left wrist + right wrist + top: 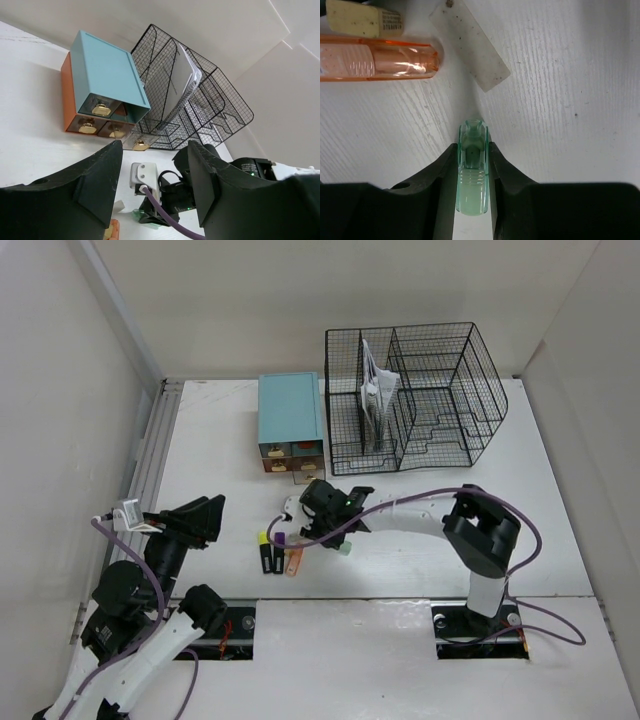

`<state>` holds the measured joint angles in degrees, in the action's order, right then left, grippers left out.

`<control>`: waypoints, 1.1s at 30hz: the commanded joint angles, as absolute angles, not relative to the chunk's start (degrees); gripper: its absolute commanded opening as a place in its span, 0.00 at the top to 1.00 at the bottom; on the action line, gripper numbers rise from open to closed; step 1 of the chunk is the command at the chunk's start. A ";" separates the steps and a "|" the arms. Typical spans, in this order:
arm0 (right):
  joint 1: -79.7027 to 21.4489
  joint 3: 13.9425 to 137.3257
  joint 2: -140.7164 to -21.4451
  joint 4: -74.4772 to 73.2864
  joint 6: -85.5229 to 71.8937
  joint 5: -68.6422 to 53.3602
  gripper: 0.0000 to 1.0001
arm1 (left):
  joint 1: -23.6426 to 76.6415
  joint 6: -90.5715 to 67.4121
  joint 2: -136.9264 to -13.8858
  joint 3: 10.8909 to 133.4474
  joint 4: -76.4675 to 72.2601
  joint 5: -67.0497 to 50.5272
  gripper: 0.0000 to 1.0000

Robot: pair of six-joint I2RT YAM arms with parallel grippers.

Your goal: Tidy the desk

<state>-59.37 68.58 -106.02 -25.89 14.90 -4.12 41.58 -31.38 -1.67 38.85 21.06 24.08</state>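
Note:
The white desk [220,440] carries the loose items. A translucent green highlighter [472,185] lies on it, pinched between the fingers of my right gripper [472,155], which is shut on it at the desk's middle [338,538]. The highlighter's green tip [346,549] shows below the gripper. My left gripper [207,518] hangs open and empty over the left side, pointing toward the right arm [155,185]. An orange highlighter [375,59] lies just ahead of the right fingers.
Yellow [264,552], purple [278,553] and orange [293,562] highlighters lie side by side left of the right gripper. An eraser [362,17] and a white strip [470,45] are close by. A teal drawer box [290,420] and a black wire rack [415,400] holding a notebook [378,395] stand at the back.

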 commanded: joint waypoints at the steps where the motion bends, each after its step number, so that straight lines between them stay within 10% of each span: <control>1: -59.94 74.26 -102.85 -29.87 18.89 -3.42 1.00 | 41.84 -30.23 -1.05 39.64 20.13 24.79 0.48; 33: -48.52 107.23 -113.64 -18.89 23.03 0.53 1.00 | 41.84 -30.76 0.00 38.58 20.13 25.84 0.46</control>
<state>-49.65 103.26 -113.86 -22.28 24.10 0.64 41.58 -31.31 -0.78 38.85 21.10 25.54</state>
